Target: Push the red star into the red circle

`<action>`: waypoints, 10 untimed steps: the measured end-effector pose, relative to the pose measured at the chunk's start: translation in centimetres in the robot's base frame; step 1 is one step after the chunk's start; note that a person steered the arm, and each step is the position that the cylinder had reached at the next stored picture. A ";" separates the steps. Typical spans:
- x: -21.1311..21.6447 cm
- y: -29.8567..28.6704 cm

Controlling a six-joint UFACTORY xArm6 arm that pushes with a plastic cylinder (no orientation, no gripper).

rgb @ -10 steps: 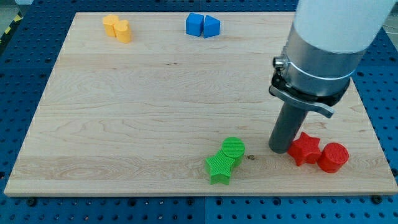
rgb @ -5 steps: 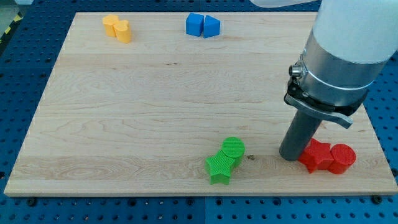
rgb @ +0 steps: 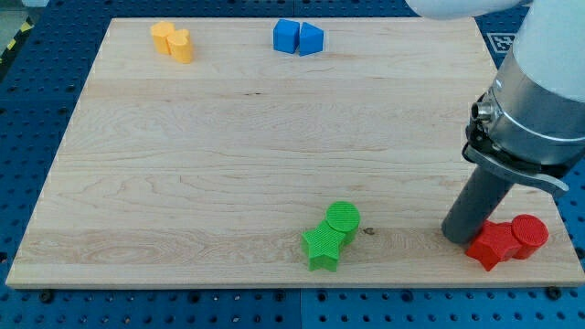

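Note:
The red star [rgb: 494, 244] lies near the board's bottom right corner, touching the red circle [rgb: 529, 233] on its right. My tip [rgb: 460, 238] stands on the board just left of the red star, against its left side. The rod rises up and to the right into the grey and white arm body, which hides part of the board's right edge.
A green circle [rgb: 343, 218] and green star [rgb: 323, 247] touch at the bottom middle. Two yellow blocks [rgb: 173, 41] sit at the top left. A blue cube [rgb: 287, 36] and blue wedge [rgb: 311, 39] sit at the top middle. The board's right edge [rgb: 559, 239] is close to the red circle.
My tip has slid to the view's right and slightly down, pushing the red star and the red circle together toward the board's right edge. Other blocks have not moved.

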State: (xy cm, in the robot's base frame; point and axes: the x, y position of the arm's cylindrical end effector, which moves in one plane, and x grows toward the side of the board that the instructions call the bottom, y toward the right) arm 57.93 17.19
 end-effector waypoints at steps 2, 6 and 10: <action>1.2 -1.3; -2.5 -1.6; -3.5 -1.6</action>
State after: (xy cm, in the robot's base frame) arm 54.43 15.62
